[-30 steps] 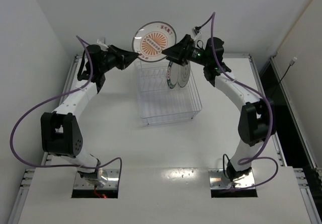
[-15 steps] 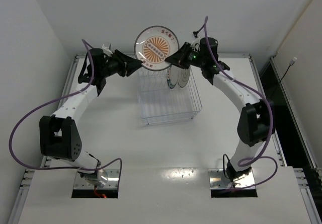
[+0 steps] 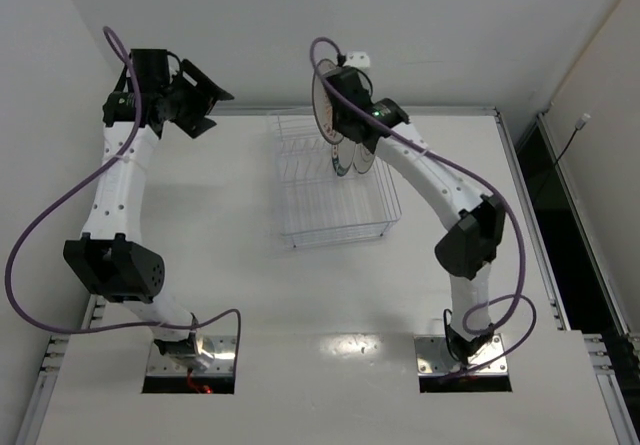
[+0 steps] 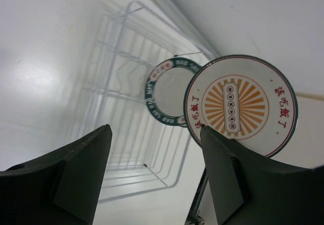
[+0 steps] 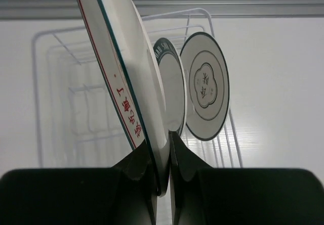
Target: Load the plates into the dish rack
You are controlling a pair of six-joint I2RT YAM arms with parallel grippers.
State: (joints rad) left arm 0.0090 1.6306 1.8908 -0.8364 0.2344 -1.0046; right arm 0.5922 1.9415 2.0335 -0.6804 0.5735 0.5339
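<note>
My right gripper (image 5: 162, 170) is shut on the lower rim of the orange-sunburst plate (image 5: 126, 73), which it holds nearly upright and edge-on. From above, that plate (image 3: 320, 100) hangs over the far end of the dish rack (image 3: 300, 215), held by the right gripper (image 3: 337, 117). Two plates stand in the rack: the dark lettered-rim one (image 5: 172, 91) and the thin-ringed one (image 5: 205, 93). My left gripper (image 3: 212, 110) is open and holds nothing, raised well left of the rack. In the left wrist view the left gripper (image 4: 157, 174) frames the sunburst plate (image 4: 240, 106), the dark-rimmed plate (image 4: 169, 98) and the rack (image 4: 121, 83).
The white table (image 3: 250, 295) is bounded by metal rails and white walls on the left and at the back. The rack's near rows of tines (image 3: 335, 210) hold nothing. Purple cables (image 3: 60, 225) loop off both arms.
The left gripper opened, let go of the sunburst plate and pulled back up and to the left. The right gripper shut on the plate and turned it edge-on over the rack.
</note>
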